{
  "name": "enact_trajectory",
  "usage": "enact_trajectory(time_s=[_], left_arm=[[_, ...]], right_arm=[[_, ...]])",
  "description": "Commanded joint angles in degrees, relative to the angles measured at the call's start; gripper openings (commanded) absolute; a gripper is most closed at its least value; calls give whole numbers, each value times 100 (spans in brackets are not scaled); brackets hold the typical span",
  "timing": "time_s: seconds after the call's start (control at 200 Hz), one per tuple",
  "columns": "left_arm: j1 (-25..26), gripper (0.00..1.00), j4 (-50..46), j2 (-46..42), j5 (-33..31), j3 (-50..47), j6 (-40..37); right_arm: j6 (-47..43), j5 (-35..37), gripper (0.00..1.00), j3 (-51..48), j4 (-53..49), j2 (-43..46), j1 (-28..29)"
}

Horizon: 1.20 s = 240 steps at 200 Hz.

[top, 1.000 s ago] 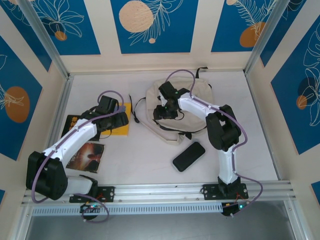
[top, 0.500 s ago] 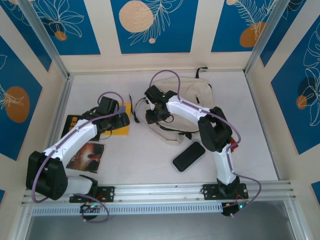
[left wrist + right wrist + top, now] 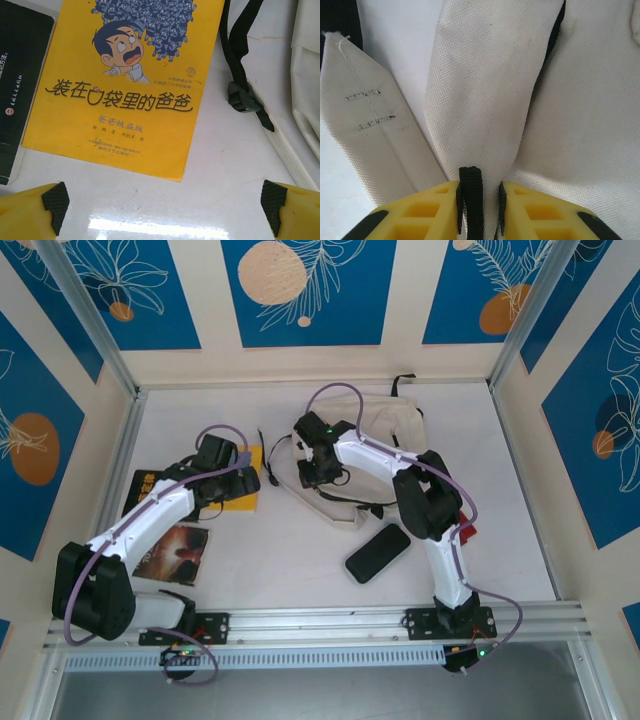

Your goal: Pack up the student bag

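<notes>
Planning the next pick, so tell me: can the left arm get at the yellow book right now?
Probably yes. The left gripper hangs open just short of the yellow book, which lies flat with nothing on top of it. The black book and the bag strap flank it without blocking the approach.

White arms (image 3: 150, 518), black joints (image 3: 92, 590), purple cables (image 3: 335, 387), yellow black-padded fingers (image 3: 22, 216).

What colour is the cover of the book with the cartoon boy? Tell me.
Bright yellow. The book shows best in the left wrist view.
</notes>
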<state>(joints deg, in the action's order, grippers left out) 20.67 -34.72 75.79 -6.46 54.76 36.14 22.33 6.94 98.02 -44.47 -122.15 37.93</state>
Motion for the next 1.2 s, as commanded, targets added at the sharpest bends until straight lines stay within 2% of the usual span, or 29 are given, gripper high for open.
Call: enact_trajectory(time_s=[0.0,0.17,0.42,0.645,0.82,0.875,1.005,1.1,1.195], left_arm=[[-71,100,79,-49,96,-36,64],[-71,100,88,-29,152,-36,60],[-72,100,123,40,228,-28,60],[-71,100,123,41,258,-27,56],[-73,100,119,43,268,-38,51],[-71,100,131,59,276,-36,43],[-71,100,141,74,294,-36,42],[-71,100,141,93,303,-36,53],[-71,100,141,96,315,-36,52]], right_arm=[[316,-497,26,-61,117,191,-164],[565,-855,27,-195,209,278,-303],[686,-995,36,-299,289,294,-395],[755,-1259,36,-371,436,372,-439],[733,-934,29,-402,363,398,-440],[689,-866,29,-377,313,368,-433],[498,-824,38,-332,275,319,-332],[448,-715,38,-249,195,250,-263],[449,-657,32,-194,145,183,-242]])
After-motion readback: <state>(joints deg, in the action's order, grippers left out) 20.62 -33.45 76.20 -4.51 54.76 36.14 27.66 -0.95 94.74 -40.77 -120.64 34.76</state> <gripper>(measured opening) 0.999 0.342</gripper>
